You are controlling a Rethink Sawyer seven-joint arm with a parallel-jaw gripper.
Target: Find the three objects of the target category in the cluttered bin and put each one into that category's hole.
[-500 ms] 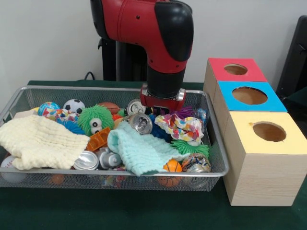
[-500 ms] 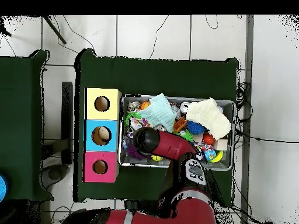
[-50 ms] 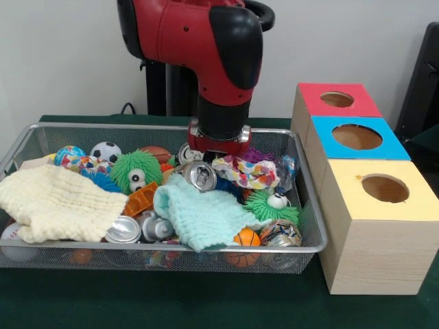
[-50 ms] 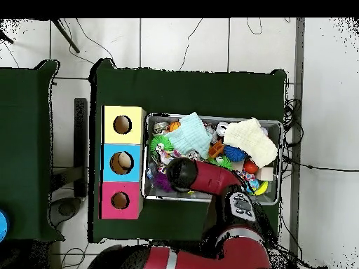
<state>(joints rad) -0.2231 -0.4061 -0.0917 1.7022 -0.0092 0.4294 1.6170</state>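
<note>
Front view is showing us the red and black arm (image 3: 206,62) coming down into the wire bin (image 3: 305,205), with its tool (image 3: 218,145) sitting low among the clutter near the bin's far wall. We cannot tell whether the tool is apart, together or clamped on something, since toys are hiding its tips.

We are seeing several cans in the bin. One silver can (image 3: 201,176) is lying on its side just in front of the tool, its long axis running toward the camera and its top facing us. Another crushed can (image 3: 124,230) is lying near the front wall with a second one (image 3: 156,227) just beside it, both between the cream cloth (image 3: 55,202) and the pale green cloth (image 3: 202,216). A printed can (image 3: 280,234) is resting in the front right corner, next to an orange ball (image 3: 246,238).

We are noting little open room: a green fuzzy toy (image 3: 136,170) and a patterned cloth (image 3: 250,173) are flanking the tool.

Beside the bin on the green tabletop (image 3: 171,301), three boxes are standing in a row, red (image 3: 336,99), blue (image 3: 357,137) and yellow (image 3: 384,188), each with a round hole on top.

Overhead view is showing the arm (image 4: 203,176) covering the bin's (image 4: 273,126) side nearest the robot.
</note>
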